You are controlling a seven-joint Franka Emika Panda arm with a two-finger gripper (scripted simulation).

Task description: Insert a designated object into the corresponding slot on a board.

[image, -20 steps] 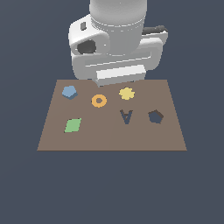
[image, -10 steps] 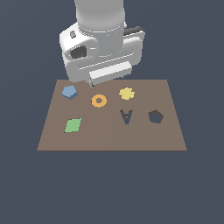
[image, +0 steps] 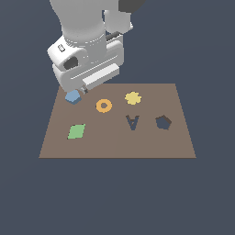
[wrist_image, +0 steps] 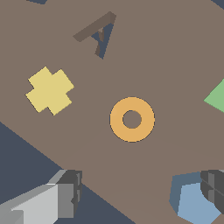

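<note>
We see gripper point(wrist_image: 142, 194) spread wide | one finger point(wrist_image: 214, 189) over small light-blue pentagon block point(wrist_image: 197, 205) | dark pentagon slot point(image: 163, 122) well apart on flat brown board point(image: 114, 142)

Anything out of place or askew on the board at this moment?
Nothing stands out. The blue pentagon block, orange ring, yellow flower and green diamond lie flat on the board; both cutouts are empty.

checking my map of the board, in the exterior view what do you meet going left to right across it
light-blue pentagon block → green diamond → orange ring → yellow flower shape and A-shaped cutout, level with each other → pentagon slot, all on the brown board
</note>
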